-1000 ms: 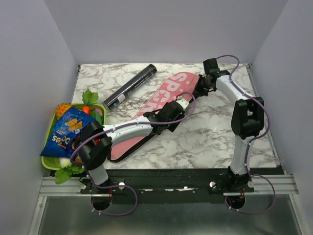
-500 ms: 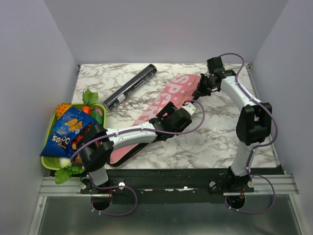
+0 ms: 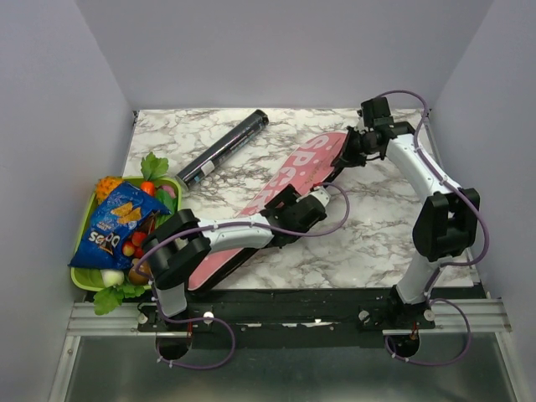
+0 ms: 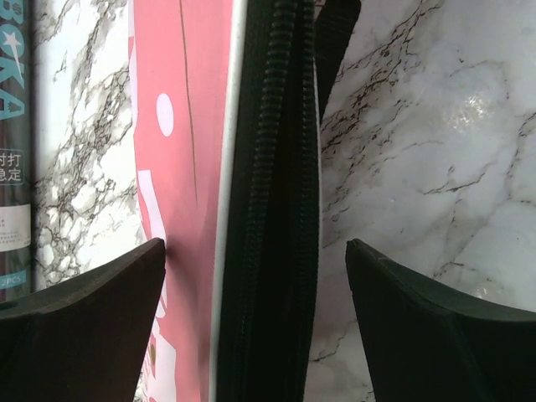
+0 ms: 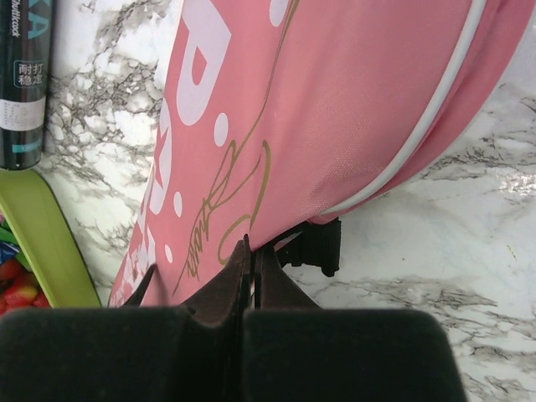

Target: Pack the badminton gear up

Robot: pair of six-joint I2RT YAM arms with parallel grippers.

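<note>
Mia: Where is the long pink cloth bag (image 3: 306,163) with the white letters?

Tom: It lies slanted across the grey and white marble desk (image 3: 368,226). Its wide end is far back on the right. Its thin end is near the front on the left.

Mia: What is the left end effector (image 4: 255,251) doing?

Tom: It is spread wide. The bag's black zip edge runs up between its two fingers (image 4: 84,335). One finger is over the pink side and the other is over bare desk. Neither one squeezes the bag.

Mia: And the right end effector (image 5: 249,255)?

Tom: Its fingers are pressed tight together. The tips sit right at the edge of the bag's wide end, beside a small black tab (image 5: 316,247). It is too hard to see whether they pinch a bit of the bag.

Mia: Where is the long black round tube (image 3: 224,148)?

Tom: It lies on the desk to the left of the bag, apart from it, and slants the same way.

Mia: What else is there?

Tom: A green plastic tray (image 3: 84,279) of toy fruit sits at the left edge. A blue snack packet (image 3: 117,222) lies on top of it.
</note>
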